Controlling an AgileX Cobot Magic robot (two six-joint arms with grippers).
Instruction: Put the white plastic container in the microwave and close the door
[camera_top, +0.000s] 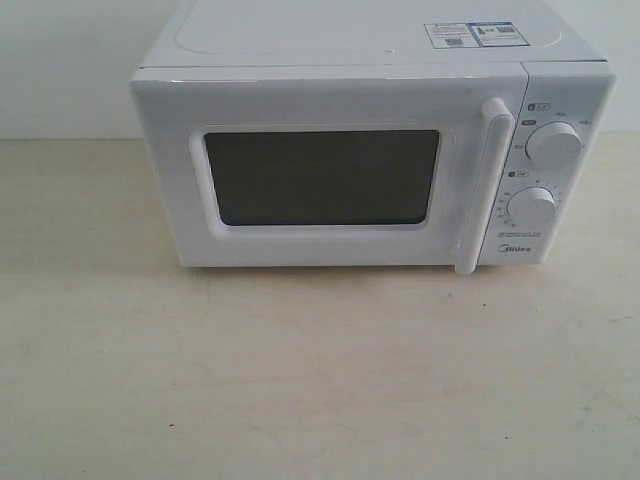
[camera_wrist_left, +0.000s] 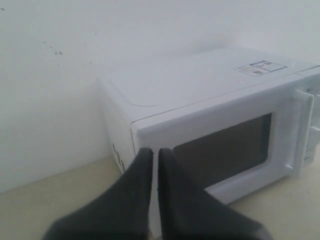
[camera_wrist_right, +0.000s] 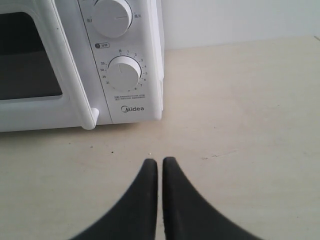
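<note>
In the exterior view, your white boxy countertop microwave (camera_top: 380, 95) stood at the far middle of the pale wooden table (camera_top: 300, 380), against a white wall. Its white side-hinged door (camera_top: 322, 178) was shut, with the vertical white bar handle (camera_top: 483, 185) at its right edge. Through the dark window you could not tell whether the white plastic container was inside. On the right panel sat the upper round white knob (camera_top: 553, 145) and the lower round white knob (camera_top: 533, 208), with "Midea" printed below them; the small dial markings were too fine to read. Two printed stickers (camera_top: 470, 35) lay on the top at the far right, their text illegible. Neither arm showed here.

The left wrist view gave you what the exterior did not: the microwave's left side wall and the left gripper (camera_wrist_left: 155, 150), near the door's left corner. Its dark fingers (camera_wrist_left: 135, 190) were pressed nearly together and held nothing.

The right wrist view showed the right gripper (camera_wrist_right: 160, 161) over bare table, near the microwave's right front corner. Its fingers were closed to a thin slit and empty. Here "Midea" read clearly, and small numerals ringed the lower knob.
</note>
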